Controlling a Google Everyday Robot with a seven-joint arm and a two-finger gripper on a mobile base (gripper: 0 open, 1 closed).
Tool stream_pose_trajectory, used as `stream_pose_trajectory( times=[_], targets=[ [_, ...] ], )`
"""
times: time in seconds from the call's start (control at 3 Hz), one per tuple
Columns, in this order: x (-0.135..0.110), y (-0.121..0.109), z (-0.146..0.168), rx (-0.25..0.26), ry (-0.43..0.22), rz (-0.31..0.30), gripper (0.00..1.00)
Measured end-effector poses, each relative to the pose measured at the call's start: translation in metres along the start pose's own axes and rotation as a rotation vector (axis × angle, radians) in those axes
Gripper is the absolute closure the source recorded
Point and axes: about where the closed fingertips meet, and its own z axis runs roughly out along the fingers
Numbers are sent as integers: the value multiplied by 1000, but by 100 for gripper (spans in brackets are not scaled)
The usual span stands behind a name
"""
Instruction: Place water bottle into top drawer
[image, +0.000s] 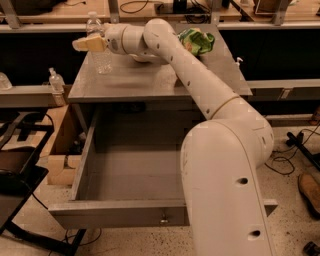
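Gripper (86, 44) is hovering at the water bottle (104, 60) standing on the table (150, 82), grip impossible to tell; top drawer (115, 212) is lying open.

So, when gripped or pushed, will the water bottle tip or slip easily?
It may tip: the water bottle stands upright, tall and narrow, on the cabinet top, with the hand high beside it. It looks like clear, thin plastic, so it is probably light and squeezable. Its sides seem ribbed, which should reduce slipping.
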Motion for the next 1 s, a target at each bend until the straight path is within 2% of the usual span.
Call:
stream_pose_trajectory(
  times=[1.0],
  targets=[
    [2, 8, 8, -14, 1, 3, 88]
  ],
)
